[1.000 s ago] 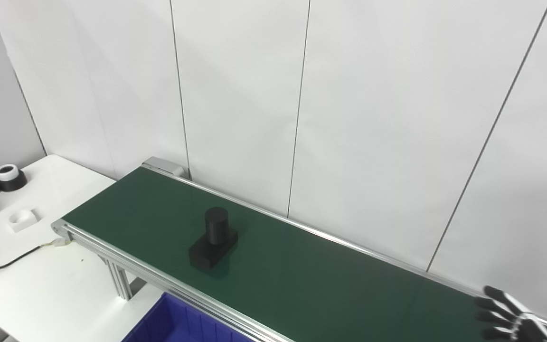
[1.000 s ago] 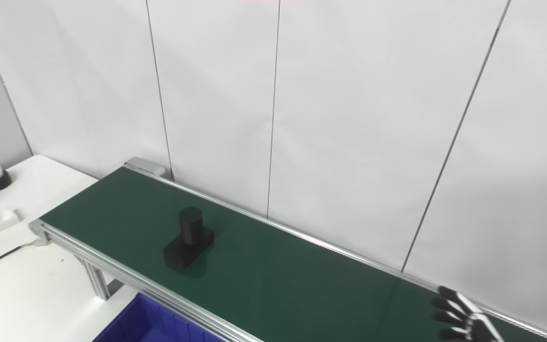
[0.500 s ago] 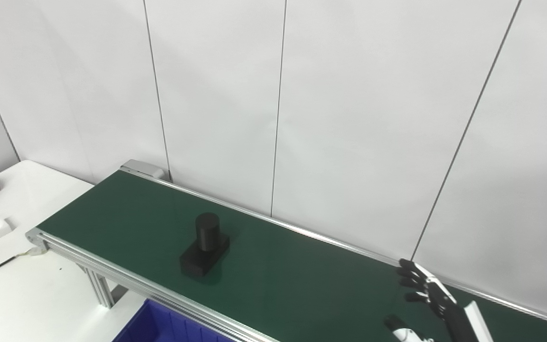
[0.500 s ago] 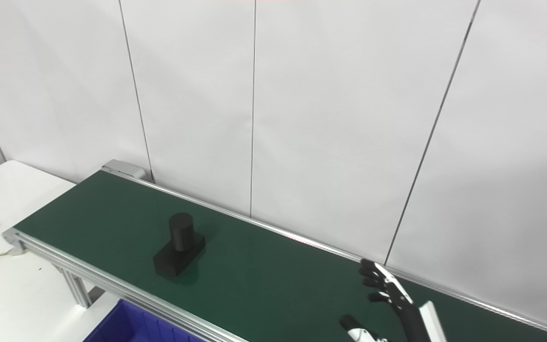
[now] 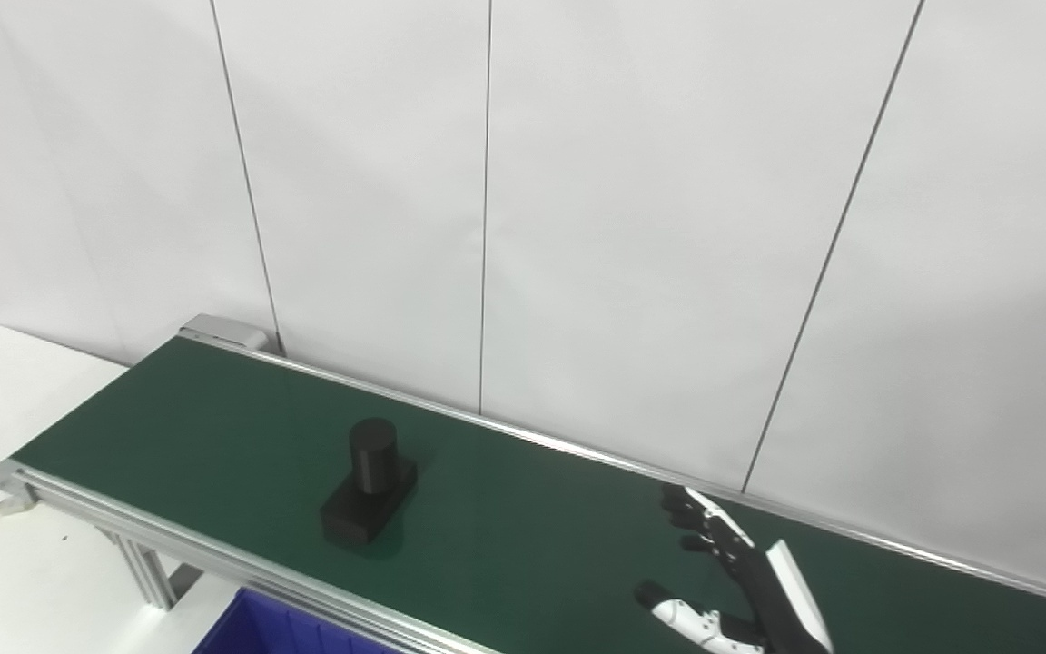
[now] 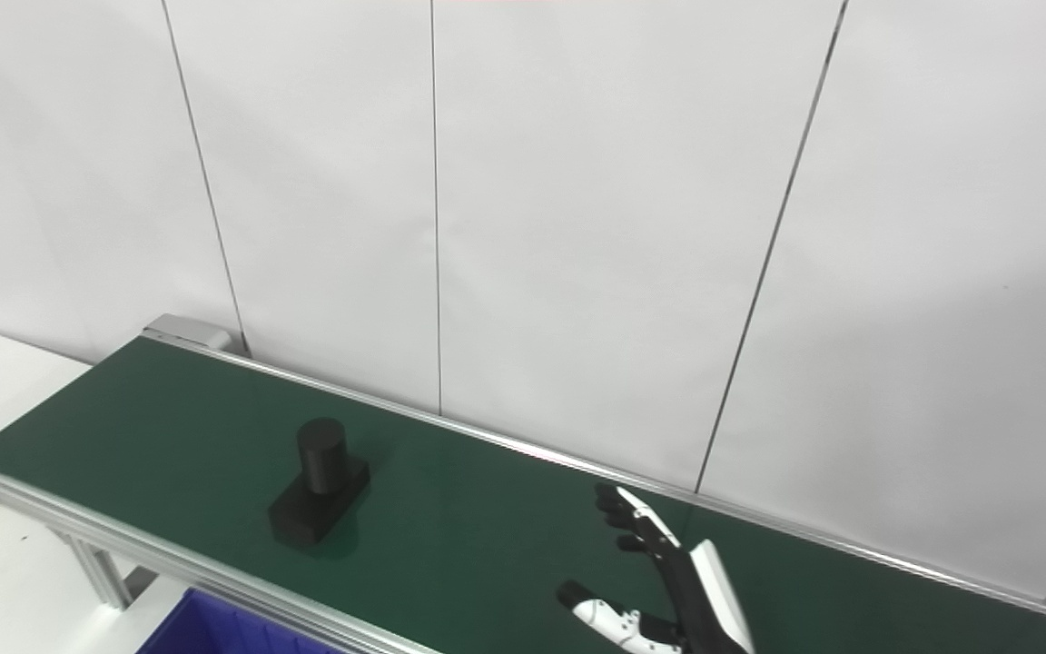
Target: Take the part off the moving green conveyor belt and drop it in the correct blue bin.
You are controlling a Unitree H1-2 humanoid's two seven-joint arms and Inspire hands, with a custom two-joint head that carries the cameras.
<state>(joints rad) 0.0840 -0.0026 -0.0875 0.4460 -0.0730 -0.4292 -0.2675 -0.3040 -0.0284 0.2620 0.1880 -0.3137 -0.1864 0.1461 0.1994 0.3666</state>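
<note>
The part (image 5: 369, 495), a black block with an upright cylinder on it, stands on the green conveyor belt (image 5: 523, 536) toward its left end, with nothing touching it, so the pick has not begun and the drop is all to come. A corner of the blue bin (image 5: 278, 631) shows below the belt's near rail, just in front of the part and to its left. The right hand (image 5: 723, 581) hovers over the belt well apart from the part, off to its right, fingers spread and thumb set wide, holding nothing and touching nothing. The left hand is out of sight. My guess is a reach is under way
</note>
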